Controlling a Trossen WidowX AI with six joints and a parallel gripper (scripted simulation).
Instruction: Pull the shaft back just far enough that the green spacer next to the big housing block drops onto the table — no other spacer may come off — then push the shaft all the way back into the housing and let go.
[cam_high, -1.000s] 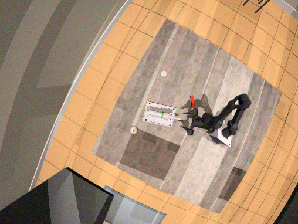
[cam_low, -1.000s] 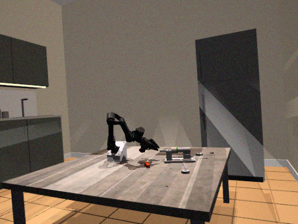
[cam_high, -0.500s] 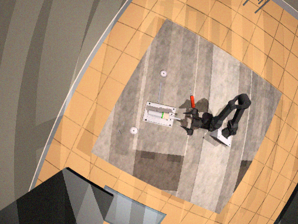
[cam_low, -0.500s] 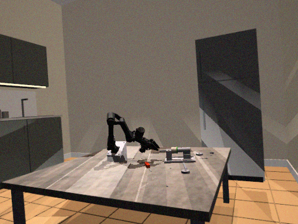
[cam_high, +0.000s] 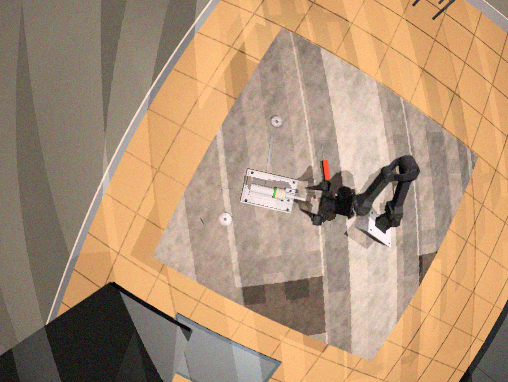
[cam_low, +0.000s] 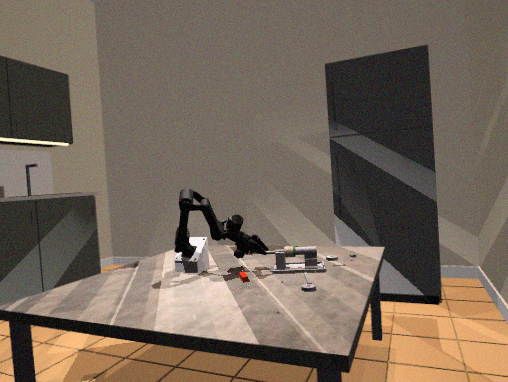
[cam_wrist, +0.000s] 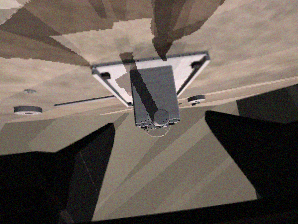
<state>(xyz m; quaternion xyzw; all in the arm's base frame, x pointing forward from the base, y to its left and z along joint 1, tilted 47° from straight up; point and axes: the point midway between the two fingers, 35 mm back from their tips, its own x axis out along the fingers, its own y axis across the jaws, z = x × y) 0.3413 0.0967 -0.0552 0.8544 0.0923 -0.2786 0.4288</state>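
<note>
While your gripper (cam_high: 311, 203) (cam_wrist: 159, 121) stands with its fingers wide apart, holding nothing, the end of the shaft (cam_high: 299, 198) (cam_wrist: 161, 117) points toward you; beyond, your green spacer (cam_high: 275, 193) (cam_low: 294, 251) sits up beside the housing block (cam_high: 261, 191) (cam_low: 307, 252), above the base plate (cam_high: 267, 205) (cam_low: 320, 270) (cam_wrist: 201, 57).

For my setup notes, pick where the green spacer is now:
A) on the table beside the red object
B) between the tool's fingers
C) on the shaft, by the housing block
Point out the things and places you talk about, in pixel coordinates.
C: the green spacer (cam_high: 276, 193) (cam_low: 294, 251) sits up on the shaft line, against the housing block (cam_high: 261, 191) (cam_low: 308, 251).
</note>
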